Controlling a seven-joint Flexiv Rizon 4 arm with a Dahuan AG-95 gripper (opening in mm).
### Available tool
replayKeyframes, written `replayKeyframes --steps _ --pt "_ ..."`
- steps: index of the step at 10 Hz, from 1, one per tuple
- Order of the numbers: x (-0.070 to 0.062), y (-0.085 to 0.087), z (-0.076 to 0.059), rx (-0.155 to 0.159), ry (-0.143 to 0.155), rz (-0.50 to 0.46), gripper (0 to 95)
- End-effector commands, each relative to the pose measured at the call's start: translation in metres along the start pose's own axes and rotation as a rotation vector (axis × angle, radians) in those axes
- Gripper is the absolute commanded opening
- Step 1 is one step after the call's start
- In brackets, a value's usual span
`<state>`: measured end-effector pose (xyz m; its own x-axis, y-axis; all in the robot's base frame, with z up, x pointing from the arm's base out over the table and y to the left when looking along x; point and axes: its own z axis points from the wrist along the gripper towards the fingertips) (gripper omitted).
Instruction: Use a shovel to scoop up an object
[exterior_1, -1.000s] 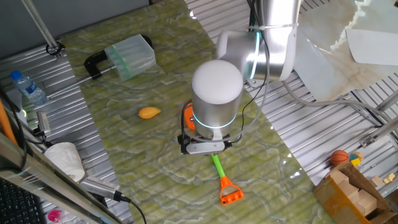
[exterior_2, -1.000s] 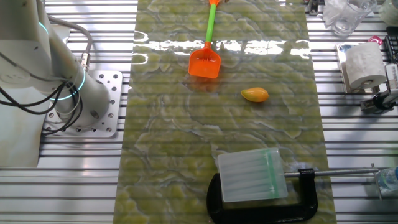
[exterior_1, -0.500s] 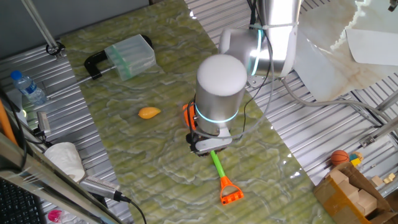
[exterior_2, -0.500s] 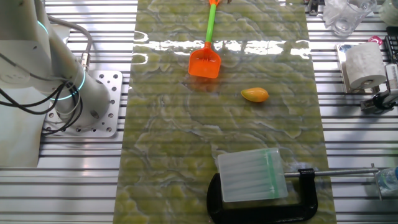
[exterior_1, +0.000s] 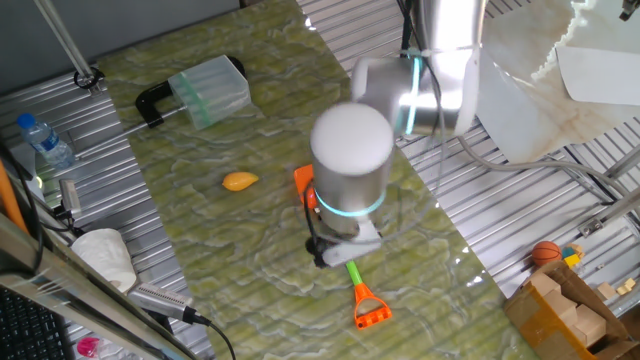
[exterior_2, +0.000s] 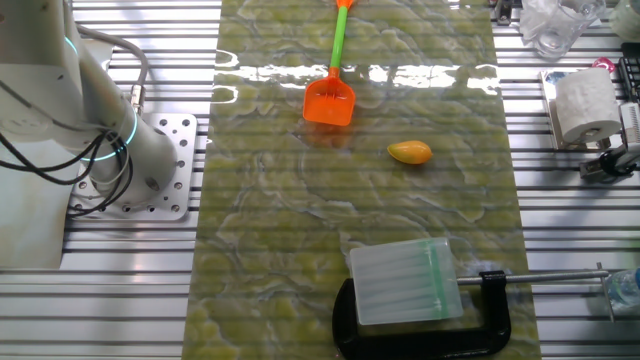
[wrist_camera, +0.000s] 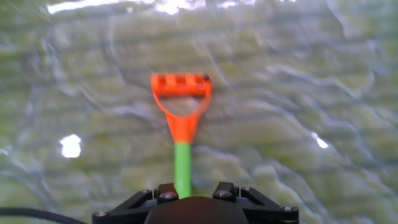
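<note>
Hovering over the shovel (exterior_1: 352, 283), your gripper (exterior_1: 340, 250) hides its fingers, so you cannot tell their opening. Your object (exterior_2: 409, 152) lies just beside the blade; a clamp (exterior_2: 420, 300) holding a clear box (exterior_2: 404, 281) sits well apart.

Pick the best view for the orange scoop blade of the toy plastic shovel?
The other fixed view: the orange scoop blade lies fully exposed on the green mat, with the yellow-orange oval lump nearby. In one fixed view the arm covers all but a sliver of the blade. The hand view shows only the shaft and D-shaped handle.
</note>
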<state>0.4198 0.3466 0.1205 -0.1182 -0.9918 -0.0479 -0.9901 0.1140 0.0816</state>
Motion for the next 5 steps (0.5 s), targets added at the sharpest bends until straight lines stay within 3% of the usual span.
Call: replayKeyframes --steps 1,4,5 --pt "-0.012 0.021 0.007 0.017 0.007 0.054 38.0" --pt "-0.01 0.038 0.007 0.019 0.015 -0.007 38.0" --pt "-0.005 0.044 0.01 0.026 0.035 -0.003 38.0"
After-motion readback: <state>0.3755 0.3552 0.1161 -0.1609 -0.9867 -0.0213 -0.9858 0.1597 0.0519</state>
